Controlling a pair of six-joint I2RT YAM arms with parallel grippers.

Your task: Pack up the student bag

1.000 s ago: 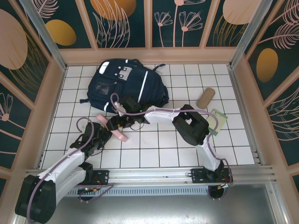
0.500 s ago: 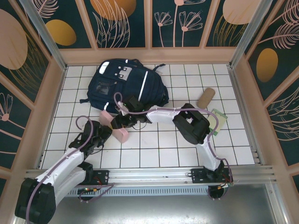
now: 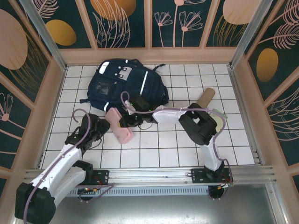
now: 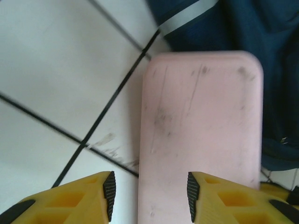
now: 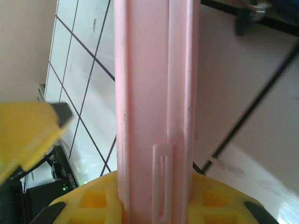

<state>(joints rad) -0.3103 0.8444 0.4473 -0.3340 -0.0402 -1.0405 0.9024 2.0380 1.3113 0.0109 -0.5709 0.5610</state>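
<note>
Case (image 4: pixel 201 135) ahead of left gripper (image 4: pixel 149 191): pink plastic, matt, smooth, with dark scuffs. Bag (image 4: pixel 275 70) beyond it: navy cloth, shiny stripe. Tiles (image 4: pixel 46 56): white, glossy.

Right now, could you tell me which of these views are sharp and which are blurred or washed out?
Top view: sharp, evenly lit, soft shadows beside the backpack. Left wrist view: the pink case is crisp enough to show scuffs, and the tile lines beside it are clear too. Right wrist view: the case's edge looks soft, and the tiles to its right are streaked.
</note>
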